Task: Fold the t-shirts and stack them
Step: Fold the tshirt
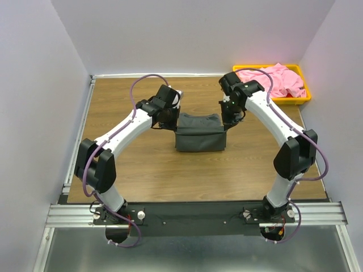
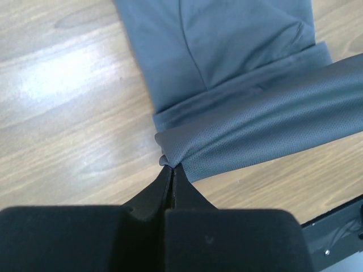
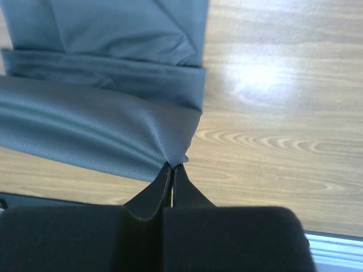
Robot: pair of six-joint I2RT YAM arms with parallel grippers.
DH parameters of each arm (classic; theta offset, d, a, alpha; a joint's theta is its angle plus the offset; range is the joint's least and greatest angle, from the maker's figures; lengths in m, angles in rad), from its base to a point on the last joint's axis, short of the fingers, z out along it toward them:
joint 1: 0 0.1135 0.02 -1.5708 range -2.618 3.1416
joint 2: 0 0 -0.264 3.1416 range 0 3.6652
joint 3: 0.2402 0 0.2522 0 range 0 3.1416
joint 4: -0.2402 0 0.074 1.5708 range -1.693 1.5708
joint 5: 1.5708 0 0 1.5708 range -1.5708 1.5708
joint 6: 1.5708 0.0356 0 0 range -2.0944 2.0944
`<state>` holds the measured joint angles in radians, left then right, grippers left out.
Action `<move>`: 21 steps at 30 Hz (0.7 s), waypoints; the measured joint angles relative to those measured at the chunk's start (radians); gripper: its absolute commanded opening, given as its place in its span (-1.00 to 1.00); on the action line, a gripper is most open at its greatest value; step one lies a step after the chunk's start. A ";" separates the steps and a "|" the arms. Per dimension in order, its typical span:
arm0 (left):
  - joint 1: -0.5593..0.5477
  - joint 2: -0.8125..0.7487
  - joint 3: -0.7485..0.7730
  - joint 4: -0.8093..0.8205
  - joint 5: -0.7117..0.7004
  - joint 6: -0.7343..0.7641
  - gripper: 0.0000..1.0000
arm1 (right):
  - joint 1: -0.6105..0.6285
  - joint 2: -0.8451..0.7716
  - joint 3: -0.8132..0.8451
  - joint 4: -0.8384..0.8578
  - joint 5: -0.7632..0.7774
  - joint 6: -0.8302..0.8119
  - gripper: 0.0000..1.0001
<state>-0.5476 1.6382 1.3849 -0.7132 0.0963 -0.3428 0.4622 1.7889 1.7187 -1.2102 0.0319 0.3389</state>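
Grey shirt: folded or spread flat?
Partly folded. The grey shirt shows stacked layers, and the left claw and right claw each pinch a corner of its raised edge.

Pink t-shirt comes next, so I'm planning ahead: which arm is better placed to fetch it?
Probably right: the pink t-shirt lies in the yellow tray at the far right corner, nearest the right arm.
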 measured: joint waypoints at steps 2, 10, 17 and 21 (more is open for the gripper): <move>0.005 0.019 0.021 0.009 0.004 0.001 -1.00 | -0.013 0.012 0.010 0.006 0.000 0.000 -0.99; 0.005 -0.026 -0.063 0.053 0.030 0.023 -1.00 | -0.029 -0.025 -0.087 0.059 -0.102 -0.010 -0.99; -0.073 -0.249 -0.333 0.041 0.083 0.013 -1.00 | -0.023 -0.228 -0.406 0.089 -0.298 -0.018 -0.99; -0.149 -0.370 -0.459 0.034 0.135 -0.025 -1.00 | -0.003 -0.342 -0.581 0.087 -0.383 -0.017 -0.99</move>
<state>-0.6968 1.2682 0.9257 -0.6792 0.2317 -0.3676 0.4587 1.4467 1.1378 -1.1233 -0.3511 0.3222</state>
